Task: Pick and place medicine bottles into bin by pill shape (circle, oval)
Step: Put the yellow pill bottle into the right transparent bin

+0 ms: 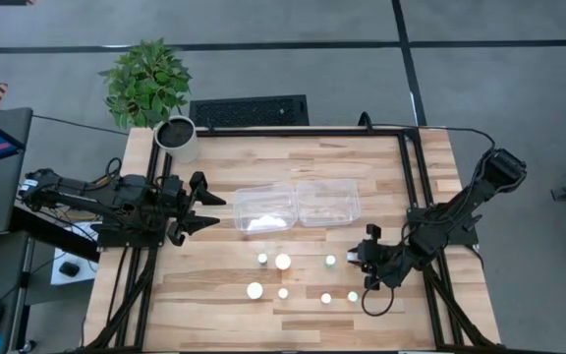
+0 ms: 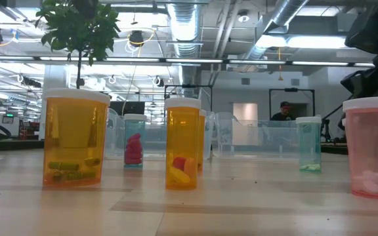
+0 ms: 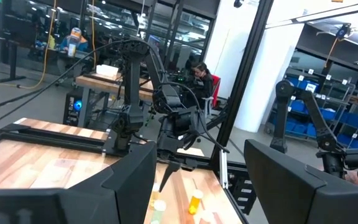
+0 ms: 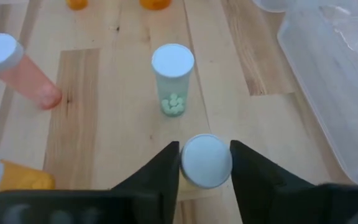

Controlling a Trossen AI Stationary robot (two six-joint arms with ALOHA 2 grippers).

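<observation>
The right gripper (image 4: pixel 206 163) is closing around a white-capped bottle (image 4: pixel 206 160) at the lower centre of its wrist view, its fingers (image 4: pixel 166 168) sitting just beside the cap on either side; whether they are actually touching it cannot be told. In the overhead view this gripper (image 1: pixel 366 258) is working at the lower right of the table (image 1: pixel 214 305).

The two clear bins (image 1: pixel 298 206), side by side at the frame's centre, are looking empty, so sorting is judged to be only starting: the other bottles (image 1: pixel 283 263) are standing upright, scattered in the lower middle of the frame, well apart from the bins.

The left gripper (image 1: pixel 202 211) is waiting at centre left, jaws spread wide and holding nothing.

The bottles are smooth translucent plastic cylinders with flat white caps, in orange (image 2: pixel 75 139), greenish (image 2: pixel 309 144) and pink (image 2: pixel 371 147). The table is pale wood planking, the bins thin, glossy and round-cornered.
</observation>
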